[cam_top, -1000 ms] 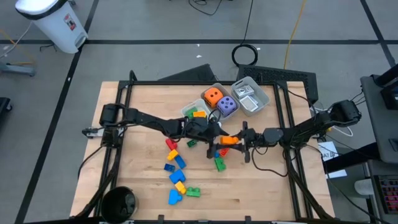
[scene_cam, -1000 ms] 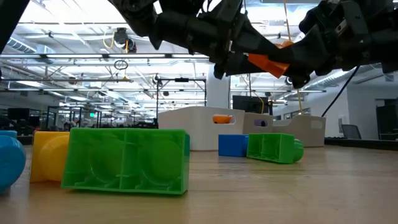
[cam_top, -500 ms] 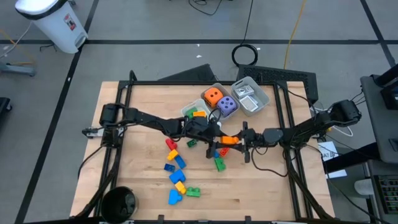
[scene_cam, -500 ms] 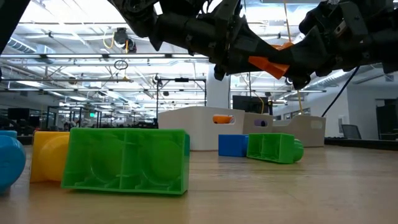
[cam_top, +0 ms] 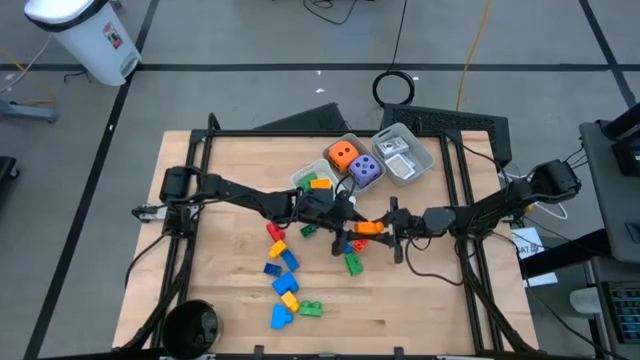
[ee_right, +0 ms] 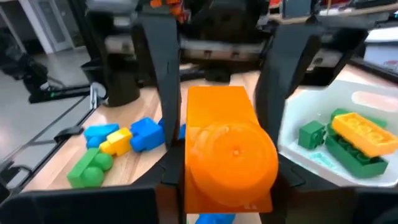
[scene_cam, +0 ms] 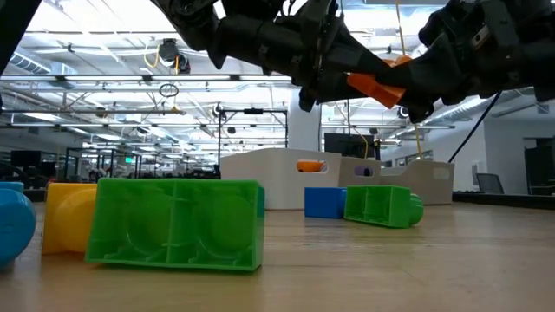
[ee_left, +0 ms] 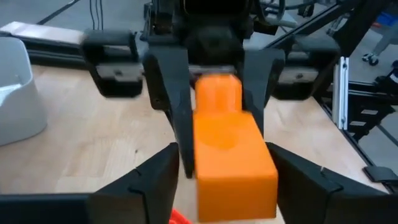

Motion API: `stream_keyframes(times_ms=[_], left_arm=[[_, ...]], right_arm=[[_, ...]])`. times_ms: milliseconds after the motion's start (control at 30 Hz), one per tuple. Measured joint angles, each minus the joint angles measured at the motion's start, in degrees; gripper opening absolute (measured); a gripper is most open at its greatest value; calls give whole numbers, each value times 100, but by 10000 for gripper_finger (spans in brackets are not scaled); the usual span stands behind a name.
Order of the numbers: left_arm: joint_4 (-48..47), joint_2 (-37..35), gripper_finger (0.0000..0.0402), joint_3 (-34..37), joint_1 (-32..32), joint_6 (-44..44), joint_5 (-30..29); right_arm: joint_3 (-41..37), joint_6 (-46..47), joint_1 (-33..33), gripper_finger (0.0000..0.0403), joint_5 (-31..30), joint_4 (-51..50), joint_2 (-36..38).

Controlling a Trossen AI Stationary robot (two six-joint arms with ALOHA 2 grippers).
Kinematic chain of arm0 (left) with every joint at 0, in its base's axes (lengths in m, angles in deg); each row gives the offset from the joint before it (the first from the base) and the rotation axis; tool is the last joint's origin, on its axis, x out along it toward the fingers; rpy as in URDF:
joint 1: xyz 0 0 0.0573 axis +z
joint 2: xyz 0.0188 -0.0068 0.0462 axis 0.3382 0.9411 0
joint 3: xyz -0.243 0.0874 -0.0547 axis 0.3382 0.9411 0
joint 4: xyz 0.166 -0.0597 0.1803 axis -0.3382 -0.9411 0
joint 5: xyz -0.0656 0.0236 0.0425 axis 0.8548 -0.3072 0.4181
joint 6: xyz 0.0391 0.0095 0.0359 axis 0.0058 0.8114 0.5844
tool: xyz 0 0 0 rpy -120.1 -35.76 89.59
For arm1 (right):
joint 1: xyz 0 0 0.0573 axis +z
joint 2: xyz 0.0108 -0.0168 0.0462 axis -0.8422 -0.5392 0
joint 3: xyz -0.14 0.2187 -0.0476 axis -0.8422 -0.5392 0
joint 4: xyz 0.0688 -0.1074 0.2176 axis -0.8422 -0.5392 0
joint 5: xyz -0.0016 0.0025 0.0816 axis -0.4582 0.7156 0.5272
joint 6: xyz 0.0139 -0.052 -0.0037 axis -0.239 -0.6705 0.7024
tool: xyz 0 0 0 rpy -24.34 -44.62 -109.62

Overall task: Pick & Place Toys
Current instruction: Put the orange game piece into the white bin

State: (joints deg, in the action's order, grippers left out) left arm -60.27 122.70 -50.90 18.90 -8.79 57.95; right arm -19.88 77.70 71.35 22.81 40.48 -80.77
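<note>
High view: the left pincer (cam_top: pixel 340 222) and the right pincer (cam_top: pixel 378 227) meet nose to nose over the middle of the worktop (cam_top: pixel 225 165), with one orange brick (cam_top: pixel 368 226) between them. Which pincer has it clamped cannot be told from above. Behind them sit three trays in a cluster: one with the orange die (cam_top: pixel 342 155) and the purple die (cam_top: pixel 364 170), a clear tray (cam_top: pixel 302 178) with green and yellow bricks, and a white tray (cam_top: pixel 420 152) with white cards (cam_top: pixel 392 150). Loose on the worktop: a trail of about eight bricks, red, yellow, blue and green, running from the left pincer toward the front edge, plus a green brick (cam_top: pixel 354 264) just beneath the meeting point.

Low view: the orange brick (scene_cam: pixel 375 88) hangs in the air, well above the wood, between the two dark arms. Nearest the lens lies one large green brick (scene_cam: pixel 177 223), with a yellow one (scene_cam: pixel 70 216) and a blue one (scene_cam: pixel 15 227) beside it; farther off, a blue brick (scene_cam: pixel 324 201) touches another green one (scene_cam: pixel 380 206).

Left wrist view: the right pincer's fingers (ee_left: pixel 171 99) press both sides of the brick; the left arm's own fingers (ee_left: pixel 132 185) stand spread, apart from it.

Right wrist view: the brick (ee_right: pixel 227 152) fills the centre, gripped by the near fingers, the left pincer's fingers (ee_right: pixel 164 68) standing wide on either side of it.
</note>
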Motion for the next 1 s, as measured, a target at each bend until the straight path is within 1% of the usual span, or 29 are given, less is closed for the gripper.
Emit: stream_keyframes(times_ms=[100, 200, 300, 433, 633, 733, 833, 900, 967, 1000], left_arm=[[89, -25, 257, 0, -17, -12, -38], [140, -37, 267, 0, -30, -11, -27], [119, -37, 267, 0, -22, -6, 3], [110, -39, 256, 0, -21, 4, 144], [87, -39, 235, 0, -23, 13, 251], [81, -39, 219, 0, -17, 19, 263], [55, -39, 191, 0, -12, 36, 208], [37, -45, 163, 0, -11, 72, 165], [42, -46, 141, 0, -2, 46, 164], [47, -46, 141, 0, 10, 46, 192]], right_arm=[[-10, 6, 6, 112, 220, -64, -11], [-10, 7, 6, 118, 361, -23, -10], [-10, -4, 4, 109, 268, -16, -10], [-10, -144, 5, 99, 271, 61, -10], [-10, -202, 4, 110, 251, 333, -10], [-10, -200, 2, 108, 249, 331, -10], [-12, -134, 0, 100, 191, 299, -6], [-17, -22, -3, 100, 128, 284, -6], [-17, 108, -5, 110, 122, 273, -6], [-17, 140, -5, 118, 135, 265, -6]])
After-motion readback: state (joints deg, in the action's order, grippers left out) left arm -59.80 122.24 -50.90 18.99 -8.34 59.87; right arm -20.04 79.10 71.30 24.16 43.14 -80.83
